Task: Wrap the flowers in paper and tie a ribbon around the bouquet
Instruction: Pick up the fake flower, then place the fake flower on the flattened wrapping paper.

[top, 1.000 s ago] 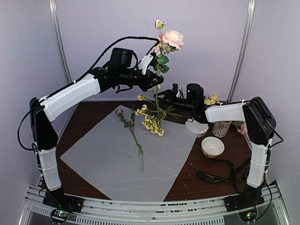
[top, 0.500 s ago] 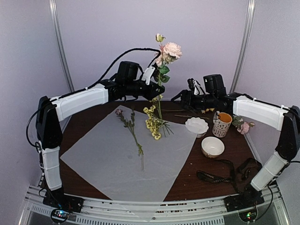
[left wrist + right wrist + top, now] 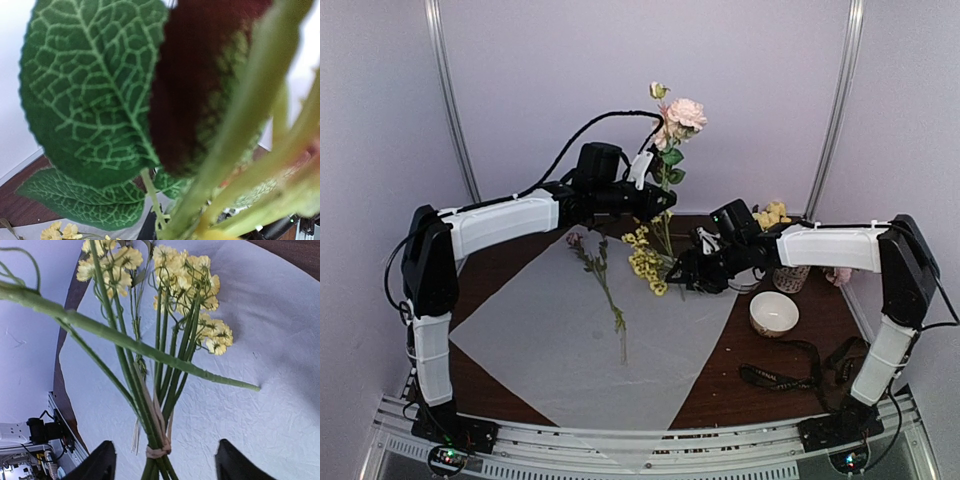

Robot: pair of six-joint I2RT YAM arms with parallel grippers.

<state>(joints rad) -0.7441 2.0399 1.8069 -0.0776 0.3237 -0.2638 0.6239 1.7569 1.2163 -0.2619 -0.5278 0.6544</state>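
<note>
My left gripper [image 3: 662,198] is shut on the long stem of a pink rose [image 3: 685,112] and holds it upright over the far edge of the paper [image 3: 580,345]. In the left wrist view its green leaves [image 3: 95,85] and blurred stems fill most of the picture; the fingers are hidden. A bunch of yellow flowers [image 3: 645,262] lies low over the paper. Its tied stems [image 3: 159,450] run between the fingers of my right gripper [image 3: 162,467], which stands open with both fingers clear of them. The rose's stem [image 3: 130,342] crosses in front. The black ribbon [image 3: 788,378] lies on the table at the right front.
A purple sprig [image 3: 602,285] lies on the paper's middle. A white bowl [image 3: 773,313] stands right of the paper, and a patterned cup [image 3: 790,277] behind my right forearm, with small flowers [image 3: 772,212] behind it. The paper's front corner overhangs the table edge.
My right arm swung in from the back right and came down to the yellow bunch, its jaws now around the stems. The left arm lowered the rose slightly.
</note>
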